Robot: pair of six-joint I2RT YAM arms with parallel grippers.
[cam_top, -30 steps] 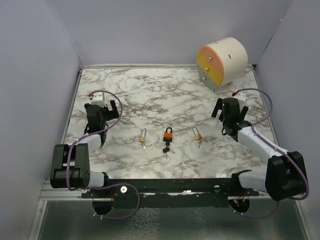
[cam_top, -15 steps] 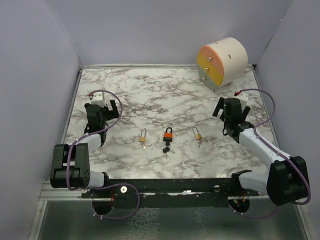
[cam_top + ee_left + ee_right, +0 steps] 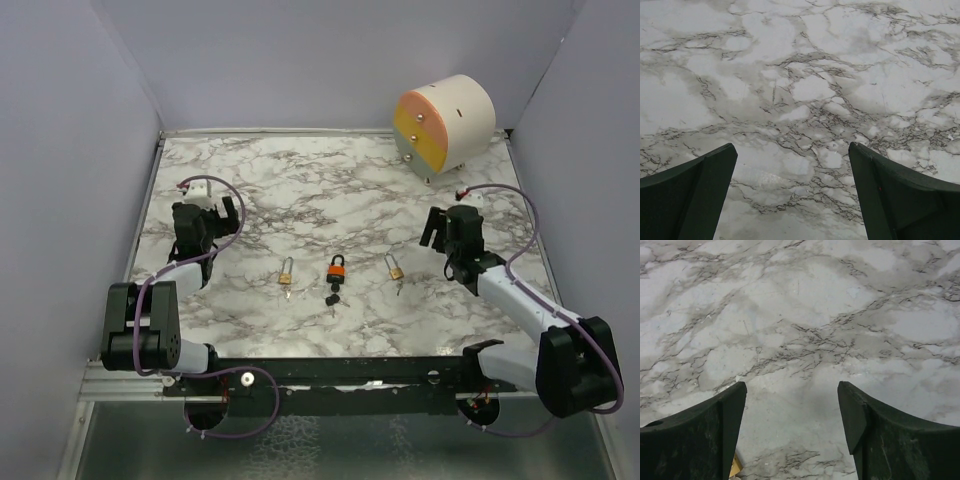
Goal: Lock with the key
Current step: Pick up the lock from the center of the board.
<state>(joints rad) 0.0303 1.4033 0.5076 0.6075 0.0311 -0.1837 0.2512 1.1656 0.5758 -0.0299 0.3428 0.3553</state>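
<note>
Three padlocks lie in a row on the marble table. An orange padlock (image 3: 337, 268) is in the middle with a black key (image 3: 332, 299) just below it. A brass padlock (image 3: 287, 270) lies to its left and another brass padlock (image 3: 395, 268) to its right, each with a small key. My left gripper (image 3: 228, 213) is open and empty at the left side, well away from the locks. My right gripper (image 3: 432, 228) is open and empty, up and right of the right brass padlock; a corner of that padlock (image 3: 735, 466) shows by its left finger.
A cream cylinder (image 3: 447, 124) with an orange, yellow and pink face lies at the back right. Purple walls close in the table on the left, back and right. A black rail (image 3: 330, 372) runs along the near edge.
My right gripper has moved a little to the left and nearer, toward the right brass padlock. The left arm has barely moved. The padlocks and keys lie as before.
</note>
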